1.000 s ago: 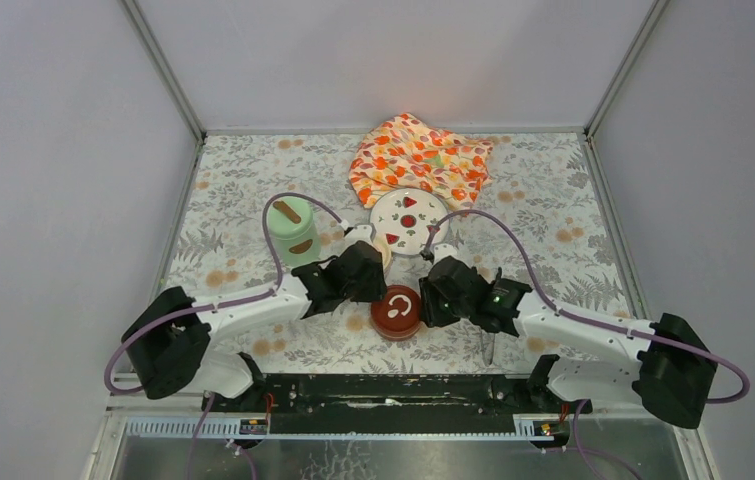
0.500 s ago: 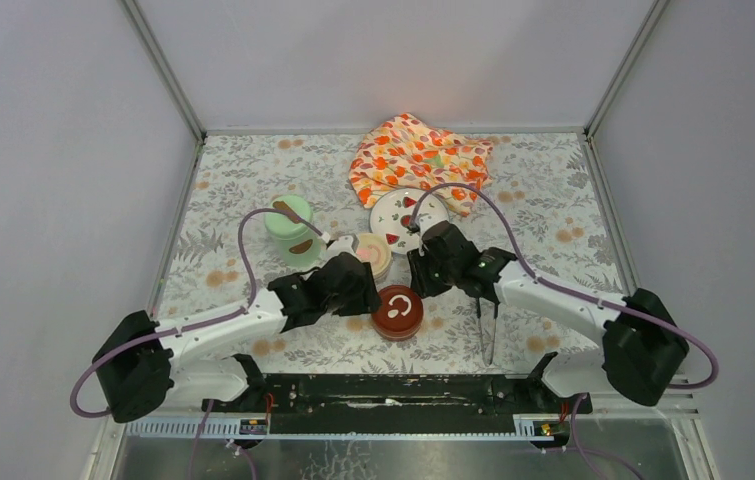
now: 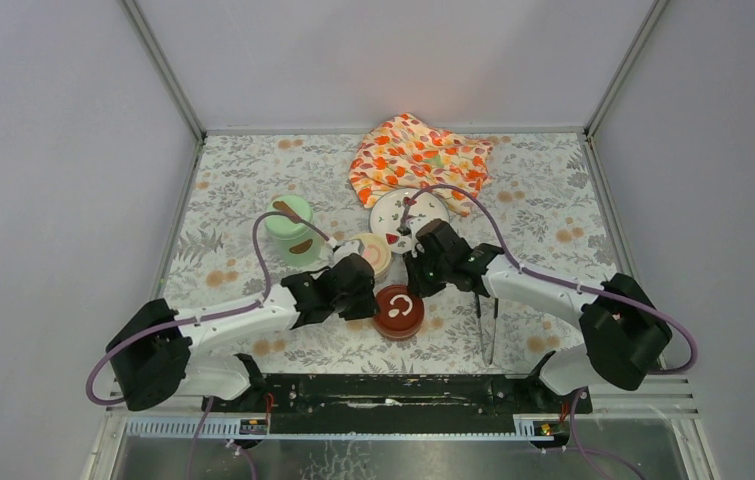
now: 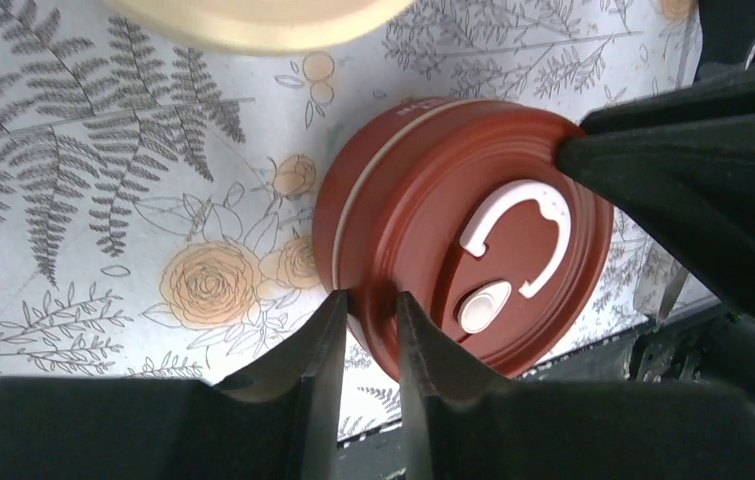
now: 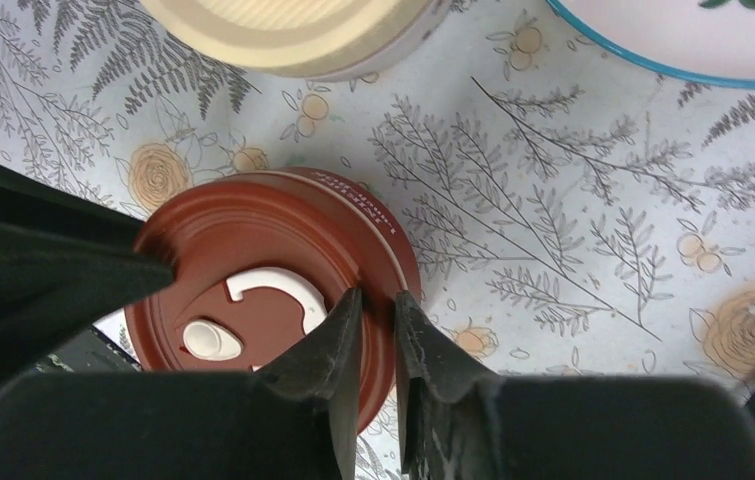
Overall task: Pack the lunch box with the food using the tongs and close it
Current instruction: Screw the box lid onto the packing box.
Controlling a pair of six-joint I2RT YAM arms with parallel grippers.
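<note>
FRONT OF TABLE: My left gripper (image 4: 370,298) and right gripper (image 5: 377,295) each pinch the rim of the dark red lid (image 3: 397,307) from opposite sides, fingers nearly together. Its bowl sits between my arms, the cream-lidded bowl (image 3: 374,250) just behind, the tongs (image 3: 489,335) lying to its right.

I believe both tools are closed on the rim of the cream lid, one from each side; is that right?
Not quite. They are on the dark red lid, not the cream lid, which sits untouched beyond it. The left tool and the right tool are closed on the red rim from opposite sides, as both wrist views show.
</note>
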